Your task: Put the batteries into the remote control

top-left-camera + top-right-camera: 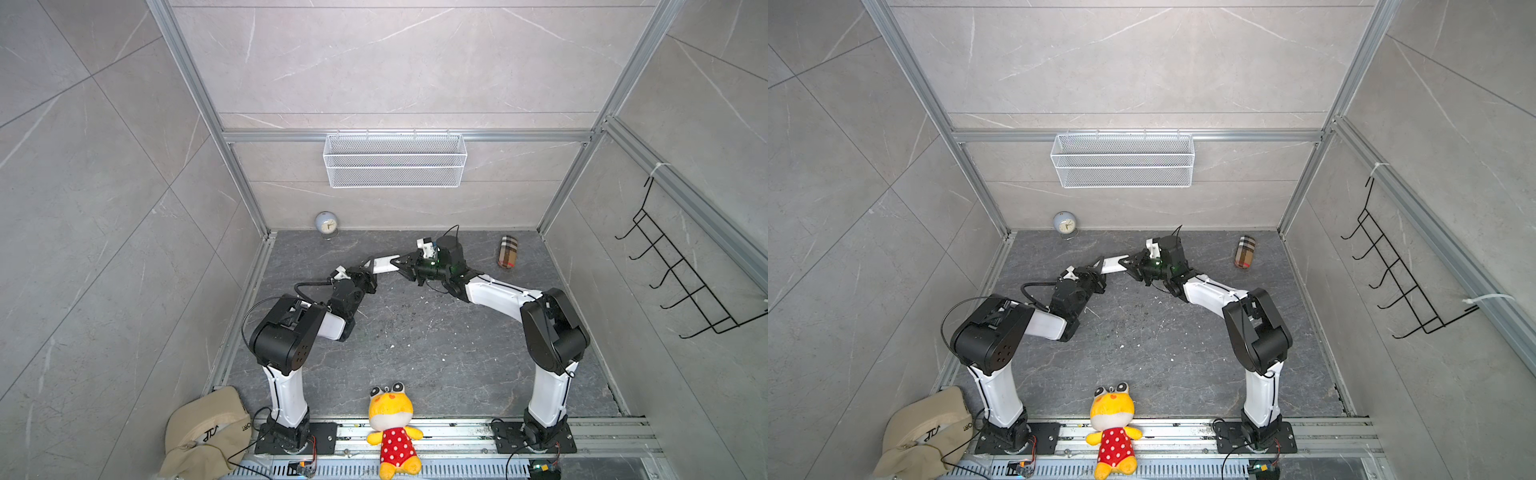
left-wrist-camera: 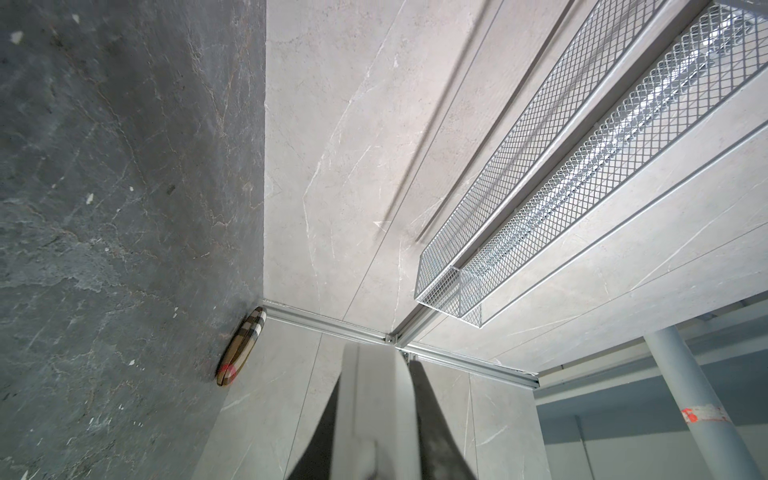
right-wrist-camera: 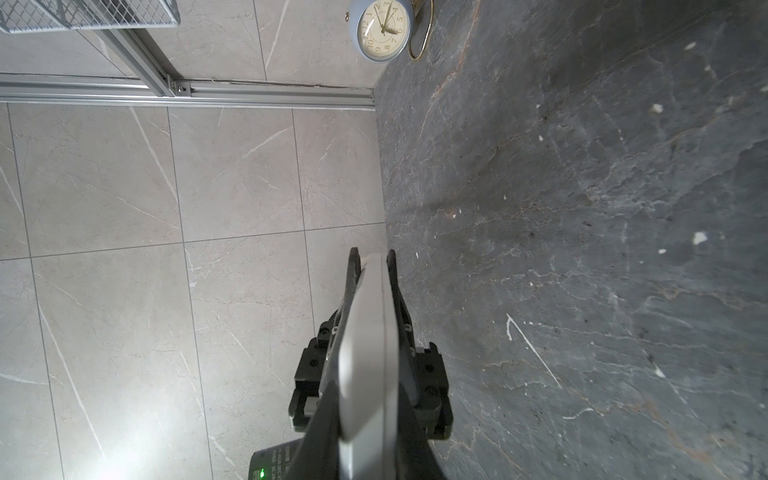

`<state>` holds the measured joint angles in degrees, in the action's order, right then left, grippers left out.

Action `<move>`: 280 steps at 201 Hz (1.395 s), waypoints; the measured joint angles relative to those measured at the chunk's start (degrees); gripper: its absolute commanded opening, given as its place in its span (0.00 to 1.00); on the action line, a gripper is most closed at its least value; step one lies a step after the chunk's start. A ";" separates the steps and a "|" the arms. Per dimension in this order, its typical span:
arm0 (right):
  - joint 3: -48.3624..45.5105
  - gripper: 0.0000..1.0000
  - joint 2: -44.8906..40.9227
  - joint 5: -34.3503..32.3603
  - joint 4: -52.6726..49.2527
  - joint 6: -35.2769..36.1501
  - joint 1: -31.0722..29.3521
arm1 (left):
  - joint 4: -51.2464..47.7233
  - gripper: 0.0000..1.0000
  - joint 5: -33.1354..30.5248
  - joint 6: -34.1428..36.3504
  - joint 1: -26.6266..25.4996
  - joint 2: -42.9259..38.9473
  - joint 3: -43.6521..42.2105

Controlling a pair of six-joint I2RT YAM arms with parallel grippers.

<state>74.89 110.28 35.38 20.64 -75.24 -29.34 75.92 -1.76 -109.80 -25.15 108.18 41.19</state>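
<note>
remote (image 1: 383,264): white, held between my two pincers, above the table (image 1: 415,345), centre and towards the far side. my left pincer (image 1: 370,267) pinches its left end. my right pincer (image 1: 398,266) pinches its right end, with a finger on each flat face in the right wrist view. batteries: none in sight, neither on the table nor in a grip. only the remote's thin edge and one broad white face show, so i cannot tell whether they sit inside or whether the cover is on. judgement: late stage likely, loading unconfirmed.
</note>
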 measured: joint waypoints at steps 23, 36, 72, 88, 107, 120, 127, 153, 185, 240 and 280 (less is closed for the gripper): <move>1.40 0.32 0.00 0.02 -2.99 1.81 0.07 | 0.00 0.12 -0.17 -0.15 -0.09 0.00 0.02; 3.28 0.46 0.00 0.17 -7.28 4.61 0.13 | 0.15 0.11 -0.22 -0.15 -0.22 0.00 0.02; 9.51 0.67 -0.57 -0.22 -22.34 17.25 0.81 | 0.72 0.12 -0.17 0.07 -0.33 -0.04 -0.61; 11.82 0.76 -1.49 -1.31 -29.66 23.54 1.36 | 0.68 0.12 -0.15 0.37 -0.33 -0.04 -1.25; 14.93 0.87 -2.69 -4.02 -37.99 32.65 1.75 | 0.31 0.12 0.37 1.09 -0.33 -0.13 -1.73; 15.89 0.95 -4.07 -5.90 -42.23 39.15 1.77 | -0.96 0.12 1.14 1.73 -0.20 -0.61 -1.81; 16.15 0.96 -4.81 -6.32 -43.91 42.32 1.77 | -1.81 0.12 2.03 2.14 -0.02 -1.01 -1.81; 18.58 0.97 -5.73 -5.79 -49.09 53.44 1.77 | -8.96 0.12 7.26 4.37 0.94 -3.85 -1.11; 21.68 0.96 -4.57 -4.55 -52.17 61.99 1.49 | -20.98 0.12 13.44 9.27 1.70 -7.61 2.45; 22.23 0.96 -1.16 -5.64 -52.13 68.13 -1.25 | -33.59 0.12 19.63 16.39 2.21 -10.25 7.45; 22.18 0.95 -1.11 -8.50 -50.27 69.57 -3.32 | -38.05 0.12 22.58 18.56 2.32 -10.27 9.35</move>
<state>97.08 109.16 26.87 -29.63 -5.67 -32.67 37.87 20.82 -91.24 -22.83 97.91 50.54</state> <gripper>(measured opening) 0.959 0.177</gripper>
